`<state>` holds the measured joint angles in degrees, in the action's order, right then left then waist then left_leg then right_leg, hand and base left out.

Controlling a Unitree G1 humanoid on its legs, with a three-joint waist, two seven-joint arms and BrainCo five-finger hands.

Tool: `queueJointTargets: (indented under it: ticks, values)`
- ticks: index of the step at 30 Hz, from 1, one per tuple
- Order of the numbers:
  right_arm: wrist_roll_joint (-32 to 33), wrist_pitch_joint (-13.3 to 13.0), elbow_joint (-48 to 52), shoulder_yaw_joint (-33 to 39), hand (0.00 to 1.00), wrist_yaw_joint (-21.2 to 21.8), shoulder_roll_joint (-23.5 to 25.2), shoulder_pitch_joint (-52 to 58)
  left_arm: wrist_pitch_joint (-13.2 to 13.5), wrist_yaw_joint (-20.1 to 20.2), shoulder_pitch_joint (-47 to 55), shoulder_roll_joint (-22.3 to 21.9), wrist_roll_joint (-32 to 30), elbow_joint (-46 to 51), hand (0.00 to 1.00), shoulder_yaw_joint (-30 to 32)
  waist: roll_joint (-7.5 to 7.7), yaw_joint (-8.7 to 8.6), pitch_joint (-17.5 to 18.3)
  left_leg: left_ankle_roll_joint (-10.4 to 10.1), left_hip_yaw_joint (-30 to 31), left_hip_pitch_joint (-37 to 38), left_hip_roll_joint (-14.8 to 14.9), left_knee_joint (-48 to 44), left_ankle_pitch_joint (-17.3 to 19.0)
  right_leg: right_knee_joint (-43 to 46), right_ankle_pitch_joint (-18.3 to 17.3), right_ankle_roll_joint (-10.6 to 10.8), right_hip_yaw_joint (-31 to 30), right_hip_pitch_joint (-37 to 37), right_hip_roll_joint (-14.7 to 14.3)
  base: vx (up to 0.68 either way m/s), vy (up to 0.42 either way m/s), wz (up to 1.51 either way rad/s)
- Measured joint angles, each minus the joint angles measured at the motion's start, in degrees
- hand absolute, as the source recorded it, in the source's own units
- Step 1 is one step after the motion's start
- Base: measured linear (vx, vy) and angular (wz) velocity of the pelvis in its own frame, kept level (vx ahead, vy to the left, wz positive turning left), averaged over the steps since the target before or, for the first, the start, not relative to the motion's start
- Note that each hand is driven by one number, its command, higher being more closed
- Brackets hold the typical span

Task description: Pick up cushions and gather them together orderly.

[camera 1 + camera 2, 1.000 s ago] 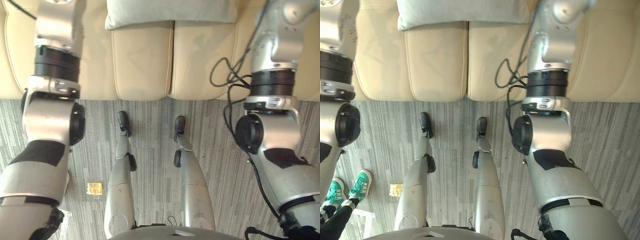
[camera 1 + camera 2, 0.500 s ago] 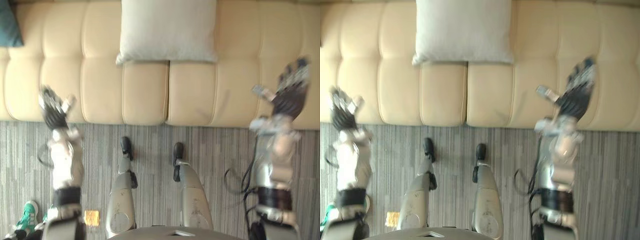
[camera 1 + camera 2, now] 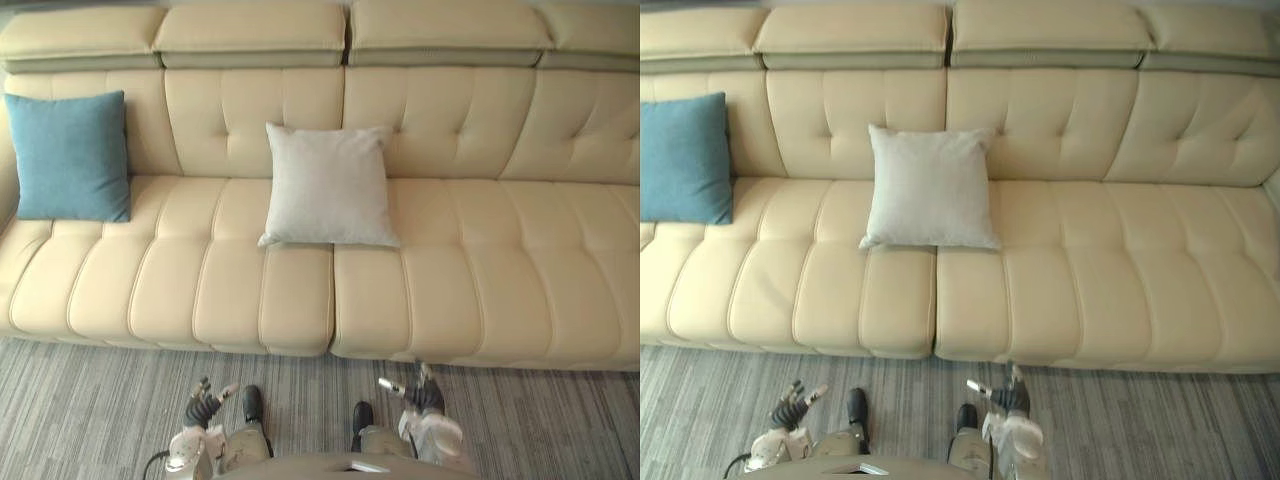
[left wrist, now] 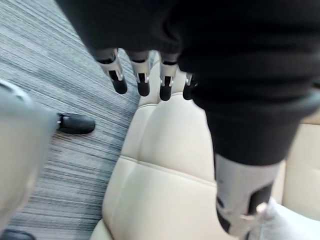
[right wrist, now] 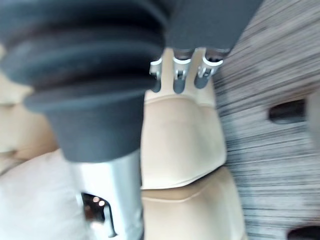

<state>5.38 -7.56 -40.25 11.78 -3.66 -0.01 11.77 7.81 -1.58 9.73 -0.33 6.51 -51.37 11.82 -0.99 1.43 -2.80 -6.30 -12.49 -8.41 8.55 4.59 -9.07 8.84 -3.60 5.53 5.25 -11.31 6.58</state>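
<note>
On sofa (image 3: 480, 290): grey cushion (image 3: 328, 185), blue cushion (image 3: 70, 157); probably soft, light, pinch a side edge. Both left hand (image 3: 203, 405) and right hand (image 3: 425, 397) open-fingered, empty.

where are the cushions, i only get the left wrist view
Observer: A light grey square fabric cushion leans against the backrest at the middle of the beige leather sofa.
Operator: any other one
Observer: A blue square fabric cushion leans at the sofa's left end, apart from the grey one.
Operator: right hand holding anything
Observer: No, the right hand hangs empty over the grey striped carpet, fingers relaxed.
</note>
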Motion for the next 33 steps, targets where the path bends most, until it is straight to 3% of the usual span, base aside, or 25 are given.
queueJointTargets:
  ticks: [6, 12, 13, 14, 15, 16, 17, 18, 19, 20, 21, 23, 24, 26, 31, 32, 33]
  values:
    - [-1.19, 1.81, -8.68, 4.29, 0.00, -0.04, -0.76, -1.77, -0.35, -0.31, -1.28, 0.94, -2.30, -4.39, 0.00, 2.85, 1.02, -0.20, 0.35, -0.39, -1.47, 5.20, -0.64, 0.31, 1.26, -3.49, 1.78, 0.30, -2.69, 5.31, 0.10, 0.04, 0.022, -0.18]
    - [-1.24, 1.83, -7.87, 3.99, 0.00, -0.10, 0.34, -4.29, -0.40, -0.72, -3.23, 1.40, -2.30, -4.47, 0.00, 3.16, 2.90, -0.06, -2.05, 0.05, -4.77, 7.17, -0.84, -0.14, 1.95, -1.62, 3.22, 0.43, -4.99, 4.95, 0.23, -0.02, 0.018, -0.26]
    - [-1.23, 1.79, -7.60, 3.46, 0.00, -0.11, 0.61, -4.31, -0.46, -0.72, -4.03, 1.67, -2.30, -4.14, 0.00, 3.36, 4.14, 0.10, -2.80, 0.64, -4.80, 6.19, -0.98, -2.39, 2.86, -1.36, 3.58, -0.08, -4.89, 4.42, 0.59, -0.10, 0.013, -0.04]
    - [-1.21, 1.81, -7.61, 2.78, 0.00, -0.11, 0.62, -4.35, -0.47, -0.75, -4.08, 1.73, -2.31, -3.98, 0.00, 3.40, 4.15, 0.43, -2.94, 0.86, -4.85, 5.81, -0.86, -3.01, 3.06, -2.71, 3.33, -1.53, -4.87, 4.62, 0.64, -0.11, 0.006, -0.08]
    - [-1.20, 1.85, -7.57, 2.51, 0.00, -0.11, -0.13, -5.13, -0.51, -0.76, -4.04, 1.17, -2.31, -3.80, 0.00, 3.44, 2.83, 0.64, -3.01, 1.25, -5.06, 5.05, 0.71, -3.44, 3.09, -2.34, 1.14, -5.38, -1.78, 5.24, 0.52, -0.13, 0.007, -0.15]
    - [-1.24, 1.86, -7.41, 2.25, 0.00, -0.11, 0.03, -5.50, -0.56, -0.76, -3.68, 0.74, -2.32, -3.30, 0.00, 3.94, 1.89, 0.56, -3.75, 1.85, -5.24, 4.38, 1.62, -4.14, 2.81, 13.76, -4.07, -5.08, 1.52, 0.86, 2.46, -0.13, -0.007, -0.05]
    - [-1.27, 1.85, -7.42, 1.97, 0.00, -0.12, 0.31, -5.49, -0.71, -0.79, -3.64, 0.82, -2.36, -3.31, 0.00, 4.01, 2.13, 0.40, -3.65, 1.96, -4.96, 4.48, 1.53, -4.66, 2.87, 19.30, -5.48, -4.59, 2.00, 0.25, 3.17, -0.10, -0.060, 0.11]
    - [-1.30, 1.88, -7.72, 1.85, 0.00, -0.08, 0.78, -4.90, -0.88, -1.02, -3.06, 1.18, -2.37, -3.18, 0.00, 4.16, 3.12, 0.45, -3.04, 1.96, -4.71, 4.44, 0.93, -4.86, 2.73, 28.09, -7.41, -3.95, 3.06, 0.54, 4.67, -0.07, -0.098, 0.26]
    - [-1.31, 1.95, -8.20, 1.73, 0.00, -0.06, 0.93, -4.81, -0.93, -1.10, -2.49, 1.62, -2.24, -3.11, 0.00, 4.46, 4.18, 0.63, -2.37, 1.75, -4.67, 4.40, 0.29, -4.99, 2.53, 30.83, -7.17, -3.58, 3.52, 1.47, 5.66, -0.07, -0.156, 0.15]
    - [-1.31, 1.99, -8.63, 1.76, 0.00, -0.10, 0.88, -5.02, -0.94, -1.46, -2.36, 2.24, -2.21, -2.72, 0.00, 5.14, 5.22, 1.07, -1.80, 1.22, -4.75, 4.14, -0.62, -5.49, 2.46, 28.17, -8.63, -1.16, 3.53, 2.08, 5.86, -0.05, -0.136, -0.21]
    - [-1.32, 2.11, -8.45, 1.69, 0.00, -0.13, 0.50, -6.08, -1.06, -1.84, -3.06, 1.69, -2.20, -3.01, 0.00, 5.55, 5.61, 2.10, -1.05, 1.00, -4.55, 2.61, -0.22, -5.58, 2.70, 22.96, -9.41, -0.14, 3.25, 2.44, 3.98, -0.05, -0.129, -0.51]
    - [-1.33, 2.28, -8.54, 0.40, 0.00, -0.24, -1.84, -8.93, -1.14, -1.92, -3.78, 0.44, -2.18, -3.65, 0.00, 5.29, 2.84, 3.08, -1.25, 1.09, -3.43, -1.96, 0.76, -6.81, 0.93, 11.05, -9.47, 0.12, 3.33, 3.44, 1.72, -0.11, -0.072, -0.73]
    - [-1.32, 2.36, -8.61, 0.10, 0.00, -0.25, -2.48, -9.34, -1.22, -1.98, -4.24, 0.19, -2.17, -4.13, 0.00, 4.82, 1.38, 2.77, -1.62, 1.20, -3.19, -2.50, 1.30, -6.97, 0.54, 10.06, -8.37, -0.10, 3.59, 3.55, 1.06, -0.18, -0.023, -0.30]
    - [-1.31, 2.80, -8.64, 0.12, 0.00, -0.47, -2.78, -8.11, -1.38, -2.12, -4.51, 0.26, -2.14, -4.39, 0.00, 3.05, 0.37, 1.66, -2.99, 1.47, -3.00, -1.92, 1.50, -6.08, -0.23, 7.79, -7.02, 0.22, 4.58, 5.23, 0.74, -0.18, 0.038, 0.19]
    - [-1.32, 2.84, -8.42, -0.35, 0.00, -0.57, -2.14, -6.84, -1.40, -3.11, -4.57, 0.37, -2.10, -3.49, 0.00, 2.63, 1.40, 1.60, -4.04, 0.52, -3.97, -0.64, 1.07, -5.39, 0.38, 7.68, -6.65, -0.20, 3.33, 5.11, 1.14, -0.13, 0.056, -0.09]
    - [-1.32, 2.86, -8.21, -0.27, 0.00, -0.58, -2.09, -6.68, -1.44, -3.10, -4.60, 0.25, -2.11, -3.36, 0.00, 2.61, 1.80, 1.56, -3.94, -0.84, -4.50, -0.57, 0.68, -5.68, 2.55, 7.25, -6.22, -0.78, 2.68, 4.81, 1.60, -0.06, 0.104, -0.51]
    - [-1.32, 2.83, -7.97, 0.38, 0.00, -0.59, -1.35, -6.35, -1.39, -3.06, -5.25, 0.48, -2.06, -2.75, 0.00, 3.56, 3.37, 1.97, -4.31, 1.54, -3.91, -2.17, 0.06, -14.36, 4.86, 7.08, -5.60, -0.73, 0.51, 4.01, 3.41, -0.04, 0.108, -0.65]
